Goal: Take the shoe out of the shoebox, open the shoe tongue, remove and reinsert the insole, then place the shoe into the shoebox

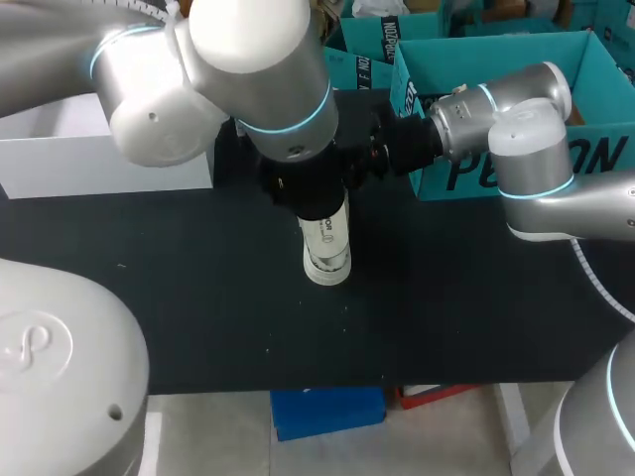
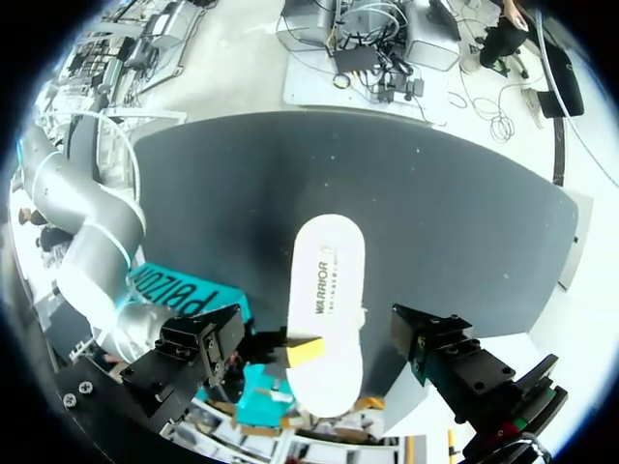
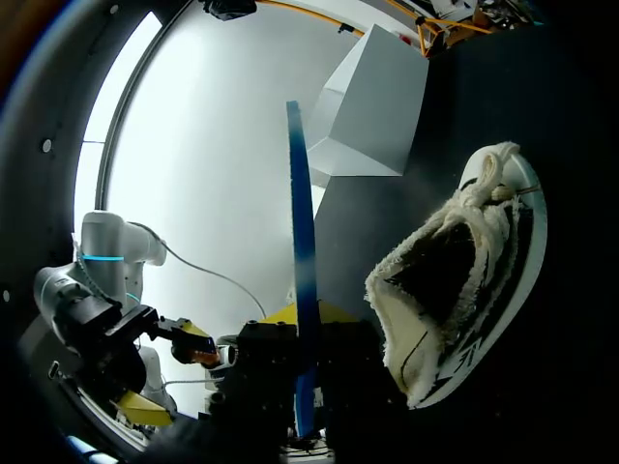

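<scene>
Right wrist view is showing the insole [image 3: 303, 242] edge-on as a thin blue strip; the right gripper [image 3: 298, 319] is pinching it from both faces at one side edge. The shoe [image 3: 455, 280] is lying on the black table [image 1: 198, 297] just under the insole, fleece mouth gaping; whether the two are touching, cannot tell.

Left wrist view is showing the insole's white face. The left gripper [image 2: 317, 336] is hanging above it with fingers spread wide on either side, neither one touching, holding nothing.

Handling, as judgement: the insole is looking light, thin and bendy, so held by one side edge it is likely sagging at the free tip. A grip on the side edge toward the toe is keeping the heel end free. The shoe's upper is looking soft and plush and its rubber sole stiff. The heel collar or sole edge is seeming the firmest hold, and the fleece is likely dragging on the insole during reinsertion.

Containers, head view: the teal shoebox [image 1: 595, 159] is sitting at 2 o'clock, its inside largely hidden by the right arm, and no shoe is showing in it. A white box [image 1: 99, 159] is standing at 10 o'clock, contents not visible. The insole is hanging near table centre.
</scene>
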`<action>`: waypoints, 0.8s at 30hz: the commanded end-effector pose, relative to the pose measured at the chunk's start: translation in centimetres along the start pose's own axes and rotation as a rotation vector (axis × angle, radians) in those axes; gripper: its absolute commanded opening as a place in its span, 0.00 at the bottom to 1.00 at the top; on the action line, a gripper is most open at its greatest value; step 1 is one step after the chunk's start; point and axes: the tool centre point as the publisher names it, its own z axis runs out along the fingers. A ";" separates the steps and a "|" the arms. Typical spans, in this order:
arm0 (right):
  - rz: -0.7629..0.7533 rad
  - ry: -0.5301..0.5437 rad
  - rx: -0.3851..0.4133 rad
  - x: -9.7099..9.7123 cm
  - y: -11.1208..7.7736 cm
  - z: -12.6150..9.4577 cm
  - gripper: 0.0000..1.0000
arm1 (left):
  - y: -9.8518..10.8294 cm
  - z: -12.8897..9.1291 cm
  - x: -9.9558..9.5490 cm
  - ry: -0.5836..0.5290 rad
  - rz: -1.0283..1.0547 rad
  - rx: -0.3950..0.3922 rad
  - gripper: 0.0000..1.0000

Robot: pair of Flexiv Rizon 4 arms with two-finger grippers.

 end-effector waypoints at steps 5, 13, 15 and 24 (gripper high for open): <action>0.000 0.000 0.000 -0.1 0.1 0.1 0.00 | 1.1 0.4 0.2 0.019 0.014 -0.021 1.00; 0.000 0.000 0.000 -0.1 0.1 0.1 0.00 | 3.4 0.9 0.2 0.025 0.019 -0.019 1.00; 0.000 0.000 0.000 -0.1 0.1 0.1 0.00 | 4.1 1.0 0.2 0.025 0.017 -0.020 1.00; 0.000 0.000 0.000 -0.1 0.1 0.1 0.00 | 7.6 1.3 -0.2 0.039 0.018 -0.037 1.00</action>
